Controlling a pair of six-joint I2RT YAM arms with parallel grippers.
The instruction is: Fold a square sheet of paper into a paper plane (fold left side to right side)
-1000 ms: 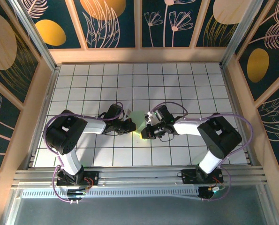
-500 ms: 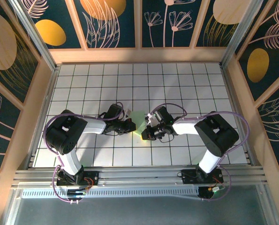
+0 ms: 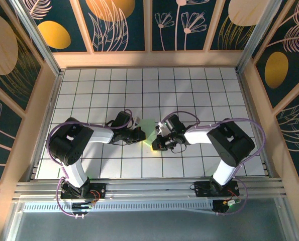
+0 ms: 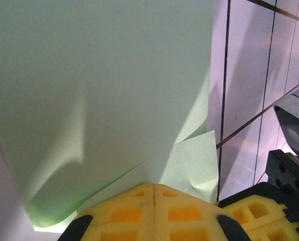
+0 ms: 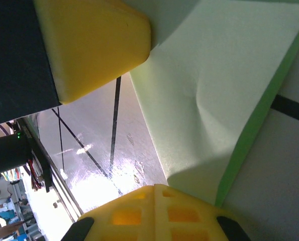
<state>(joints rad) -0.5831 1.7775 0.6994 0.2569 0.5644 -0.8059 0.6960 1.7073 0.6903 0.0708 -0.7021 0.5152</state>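
Observation:
The square sheet of paper [image 3: 148, 129] is pale green and lies creased on the tiled table between my two grippers. Both arms cover much of its outline, so I cannot tell whether it has the paper plane's shape. My left gripper [image 3: 140, 134] is shut, and its yellow fingertips [image 4: 154, 190] rest at the paper [image 4: 99, 85] where a raised fold meets a flat flap [image 4: 197, 163]. My right gripper [image 3: 156, 142] is shut too. Its tips [image 5: 155, 190] touch the near edge of the paper [image 5: 224, 85]. The left gripper's yellow finger [image 5: 91, 45] presses the paper's left side.
The white tiled table [image 3: 199, 95] spreads out behind and to both sides of the grippers. Wooden walls [image 3: 149, 59] ring it, and an aluminium rail [image 3: 149, 188] runs along the near edge. The right gripper's finger [image 4: 257, 221] sits at the lower right of the left wrist view.
The right arm has swung slightly left, bringing its gripper a little closer to the left one. The left arm and the paper look unmoved.

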